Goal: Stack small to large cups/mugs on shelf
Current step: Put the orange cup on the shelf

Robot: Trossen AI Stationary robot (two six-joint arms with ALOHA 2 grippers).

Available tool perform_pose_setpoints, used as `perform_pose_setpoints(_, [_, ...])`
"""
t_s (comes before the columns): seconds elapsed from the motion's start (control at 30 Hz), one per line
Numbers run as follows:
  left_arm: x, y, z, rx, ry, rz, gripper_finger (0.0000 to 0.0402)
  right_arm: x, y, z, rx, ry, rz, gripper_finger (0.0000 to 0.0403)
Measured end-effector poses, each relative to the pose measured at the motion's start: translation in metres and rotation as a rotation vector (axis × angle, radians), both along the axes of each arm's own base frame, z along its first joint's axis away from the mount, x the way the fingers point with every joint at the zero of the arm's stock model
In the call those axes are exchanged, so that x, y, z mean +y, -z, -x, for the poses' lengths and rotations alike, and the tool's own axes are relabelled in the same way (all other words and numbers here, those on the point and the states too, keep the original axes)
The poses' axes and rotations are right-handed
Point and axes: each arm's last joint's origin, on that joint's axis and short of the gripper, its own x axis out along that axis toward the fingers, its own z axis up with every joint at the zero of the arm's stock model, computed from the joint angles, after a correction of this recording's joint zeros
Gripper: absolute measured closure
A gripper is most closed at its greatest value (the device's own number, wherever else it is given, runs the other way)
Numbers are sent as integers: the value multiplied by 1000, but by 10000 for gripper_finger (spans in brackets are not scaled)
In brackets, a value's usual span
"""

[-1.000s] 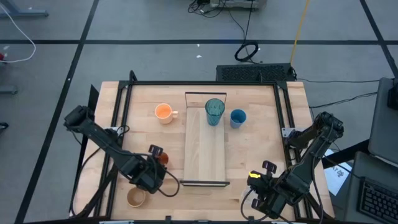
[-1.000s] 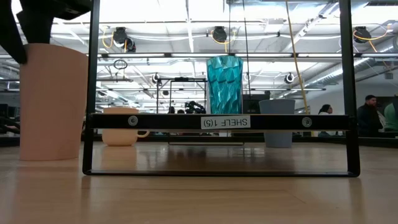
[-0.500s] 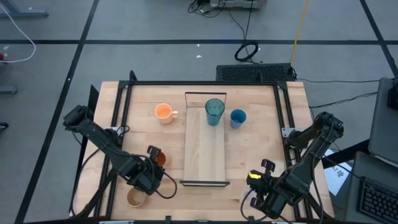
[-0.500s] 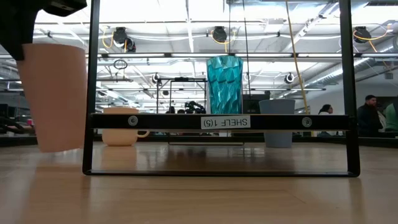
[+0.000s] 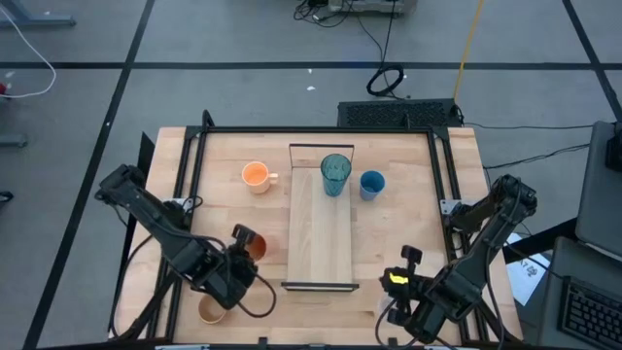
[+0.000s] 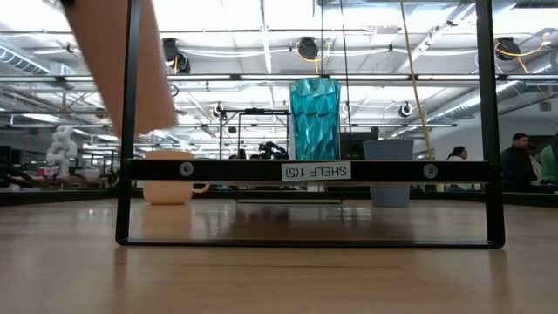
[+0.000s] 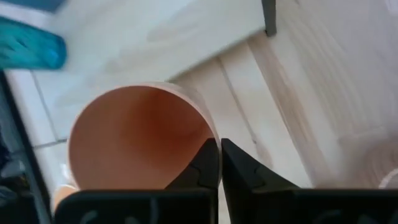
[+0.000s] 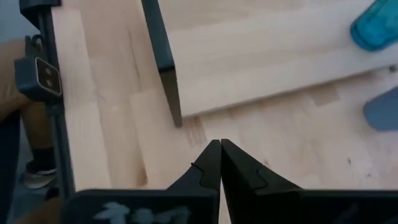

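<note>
Left gripper [image 7: 219, 163], pinching the salmon cup's [image 7: 138, 138] rim at lower left, has the shelf [image 5: 321, 233] lying rightward, its length running up-frame; right gripper [image 8: 220, 163] closed, empty.

Light butcher-block wooden tabletop [image 5: 408, 224]: visible grain, joined strips, smooth with a slight satin sheen in the low view. Long pale-wood shelf board [image 5: 321, 238]: smoother, paler, matt, with thin black metal frame ends [image 6: 131, 131], matt, silver screw heads and a white paper label. Tall teal translucent faceted tumbler [image 6: 315, 118]: glossy plastic look. Blue cup [image 5: 372, 184]: matt, opaque. Orange handled mug [image 5: 256, 176]: smooth, faint gloss. Tan cup [image 7: 140, 143]: matt, smooth inside, material unclear. Left gripper [image 7: 220, 163] and right gripper [image 8: 220, 163]: 2 dark matt fingers each, plastic-like.
</note>
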Motion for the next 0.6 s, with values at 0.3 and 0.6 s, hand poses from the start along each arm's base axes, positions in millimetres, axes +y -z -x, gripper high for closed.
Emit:
perform_pose_setpoints(0.3, [1,-33,-11,-114,137,-41,397,-4,11,-2,-92,-35,172,403])
perform_pose_setpoints(0.6, [14,-43,-29,-155,266,-80,395,-18,16,-21,-133,-67,335,403])
